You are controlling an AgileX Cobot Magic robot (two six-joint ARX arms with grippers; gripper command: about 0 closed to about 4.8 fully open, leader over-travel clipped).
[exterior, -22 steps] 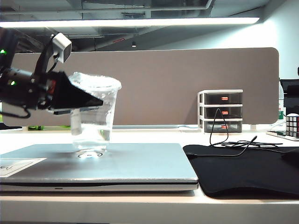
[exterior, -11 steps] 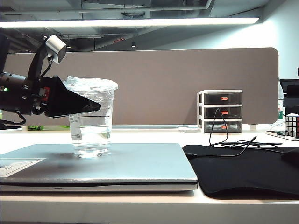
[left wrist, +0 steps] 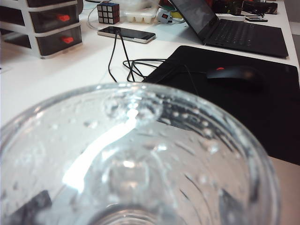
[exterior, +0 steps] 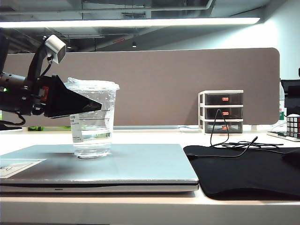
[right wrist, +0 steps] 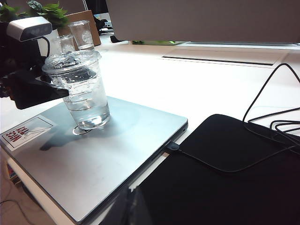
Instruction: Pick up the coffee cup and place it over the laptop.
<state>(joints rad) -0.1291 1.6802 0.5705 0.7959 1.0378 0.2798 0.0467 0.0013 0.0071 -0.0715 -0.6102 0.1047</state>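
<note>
cup: the coffee cup (exterior: pixel 93 119) stands upright on the lid of the laptop (exterior: pixel 140 166), toward its left part, long axis vertical
left gripper: the left gripper (exterior: pixel 86 107) sits level at the cup's upper half; dark fingers (exterior: pixel 70 101) flank it from the left side; spread, seemingly no longer pinching it
right gripper: fingers shut, holding nothing
turning relation: cup lies straight ahead between the fingers; a clean exit seems to be straight back leftward, without tipping it
</note>
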